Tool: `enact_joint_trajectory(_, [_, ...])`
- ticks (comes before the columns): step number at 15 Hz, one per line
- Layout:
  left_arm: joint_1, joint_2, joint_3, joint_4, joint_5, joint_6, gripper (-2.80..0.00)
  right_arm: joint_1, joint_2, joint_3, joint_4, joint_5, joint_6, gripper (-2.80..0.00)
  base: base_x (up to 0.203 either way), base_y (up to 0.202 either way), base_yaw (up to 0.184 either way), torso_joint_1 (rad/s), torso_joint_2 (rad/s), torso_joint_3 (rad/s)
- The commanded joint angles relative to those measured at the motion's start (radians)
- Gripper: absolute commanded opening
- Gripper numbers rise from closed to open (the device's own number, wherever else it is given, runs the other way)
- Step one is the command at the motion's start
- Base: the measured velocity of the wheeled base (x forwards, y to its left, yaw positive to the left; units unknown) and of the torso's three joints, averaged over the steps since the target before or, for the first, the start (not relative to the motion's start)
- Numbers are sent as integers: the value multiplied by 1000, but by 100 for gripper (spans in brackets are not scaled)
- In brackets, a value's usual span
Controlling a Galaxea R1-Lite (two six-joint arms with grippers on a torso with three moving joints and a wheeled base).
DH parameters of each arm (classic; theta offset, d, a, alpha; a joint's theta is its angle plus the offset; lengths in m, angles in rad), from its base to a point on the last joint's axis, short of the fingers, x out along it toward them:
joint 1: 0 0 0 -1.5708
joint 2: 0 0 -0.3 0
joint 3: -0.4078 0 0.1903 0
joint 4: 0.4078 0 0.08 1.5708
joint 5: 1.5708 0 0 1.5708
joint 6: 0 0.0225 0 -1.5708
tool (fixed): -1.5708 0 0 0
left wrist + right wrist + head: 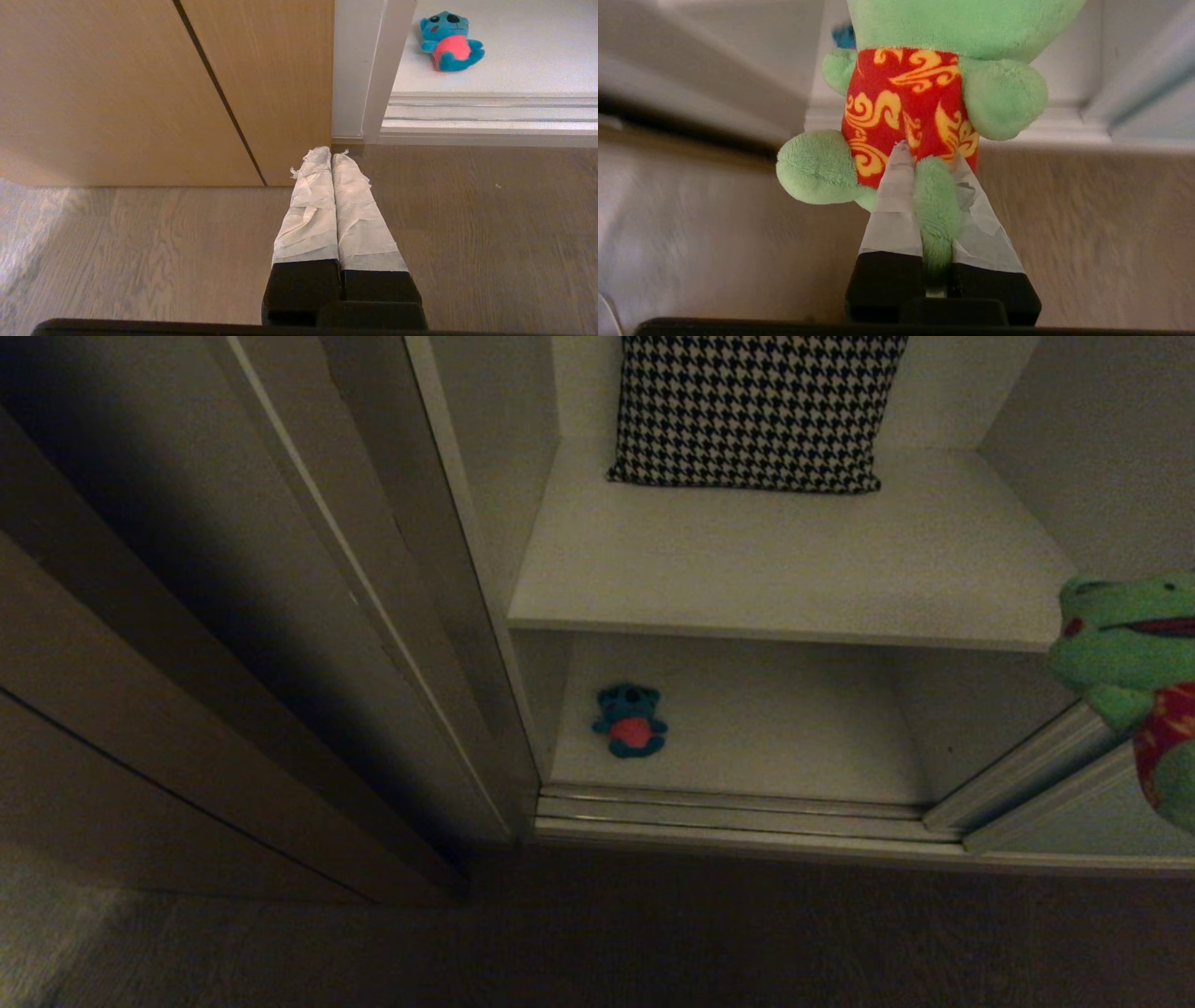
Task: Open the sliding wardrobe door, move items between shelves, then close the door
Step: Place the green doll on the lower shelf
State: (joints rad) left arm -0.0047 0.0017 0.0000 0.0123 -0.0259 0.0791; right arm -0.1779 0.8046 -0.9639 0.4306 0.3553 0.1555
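The sliding wardrobe door point(317, 579) stands pushed to the right, so both white shelves show. On the lower shelf point(775, 728) the blue plush toy point(630, 721) lies on its back near the left wall; the left wrist view shows that toy point(448, 42) too. The green frog point(1120, 644) hangs at the right edge of the head view, in front of the wardrobe. My right gripper point(930, 156) is shut on one leg of the frog point(906, 93). The left gripper point(332, 154) is shut and empty, low over the floor. The upper shelf point(794, 569) holds only a pillow.
A black-and-white houndstooth pillow point(752, 406) leans at the back of the upper shelf. A second door panel point(1074, 821) angles in at lower right. The door tracks point(728, 807) run along the wardrobe's foot. Brown wooden panels point(140, 93) stand left of the opening, above wood floor point(467, 233).
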Motion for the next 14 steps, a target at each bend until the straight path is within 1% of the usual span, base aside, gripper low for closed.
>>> enact_joint_trajectory(1, [0,1,0,0,0,1,-280,-1,-197,41,118,-1,-41,-280,0,0,0,0,0,0])
enact_joint_trajectory(2, [0,1,0,0,0,1,-280,-1,-247,69,154,-8,-64,-280,0,0,0,0,0,0])
enact_joint_trajectory(4, [0,1,0,0,0,1,-280,-1,-338,144,181,-26,-91,-280,0,0,0,0,0,0])
enact_joint_trajectory(8, [0,1,0,0,0,1,-280,5,-489,322,192,-56,-101,-280,0,0,0,0,0,0])
enact_joint_trajectory(12, [0,1,0,0,0,1,-280,8,-530,359,197,-67,-94,-280,0,0,0,0,0,0])
enact_joint_trajectory(13, [0,1,0,0,0,1,-280,14,-530,367,196,-86,-96,-280,0,0,0,0,0,0])
enact_joint_trajectory(14, [0,1,0,0,0,1,-280,39,-529,377,191,-110,-99,-280,0,0,0,0,0,0])
